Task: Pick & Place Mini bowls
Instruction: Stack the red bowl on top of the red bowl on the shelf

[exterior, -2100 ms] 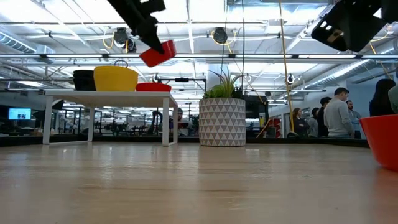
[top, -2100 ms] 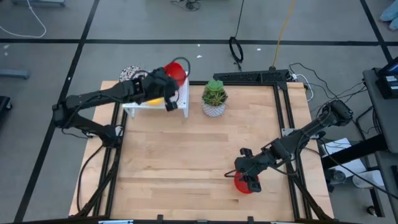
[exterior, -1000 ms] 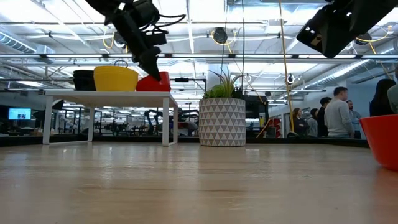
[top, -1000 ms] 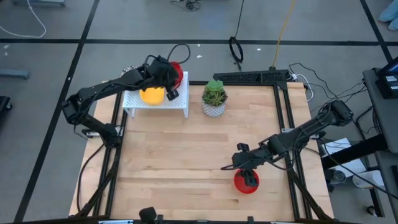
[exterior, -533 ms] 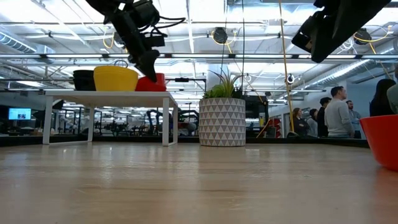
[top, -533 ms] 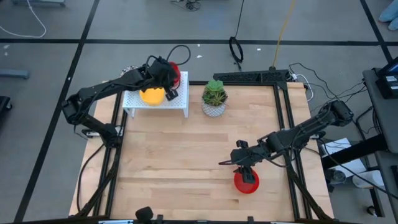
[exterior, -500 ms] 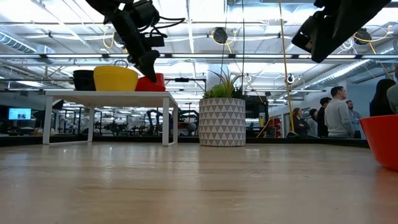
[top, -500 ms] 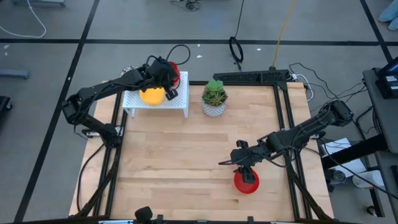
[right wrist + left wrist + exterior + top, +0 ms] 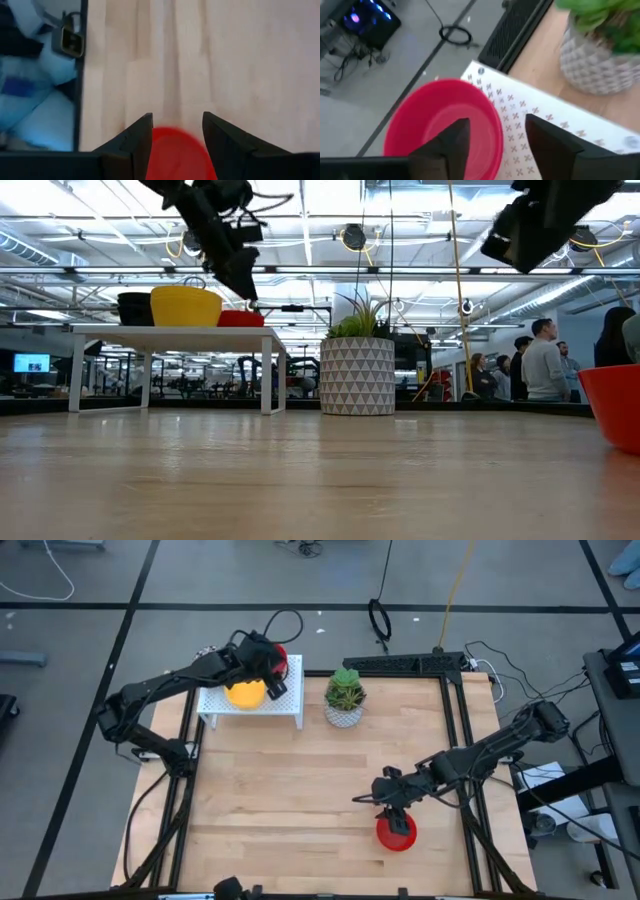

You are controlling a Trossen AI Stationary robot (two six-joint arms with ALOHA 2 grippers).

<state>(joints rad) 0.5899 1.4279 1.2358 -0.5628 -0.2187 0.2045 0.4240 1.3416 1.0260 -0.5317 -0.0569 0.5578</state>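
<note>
A red mini bowl point(image 9: 440, 130) sits upright on the far right corner of a white perforated rack point(image 9: 262, 710), also seen as the bowl point(image 9: 240, 318) in the low view. My left gripper point(image 9: 495, 145) hangs open just above it, one finger over the bowl's hollow and one outside its rim. A yellow bowl point(image 9: 245, 693) and a patterned bowl point(image 9: 207, 654) share the rack. A second red bowl point(image 9: 396, 832) rests on the table near the right front. My right gripper point(image 9: 395, 802) hovers open well above it.
A white patterned pot with a green plant point(image 9: 345, 698) stands on the table just right of the rack. Black frame rails point(image 9: 462, 720) run along the table's sides. Bare wood point(image 9: 290, 790) lies between rack and near edge. People stand in the room beyond.
My left gripper has opened and let go of the red bowl. The bowl, held tilted against the rack before, now sits level and lower on the rack top. The left gripper is now slightly above it.
</note>
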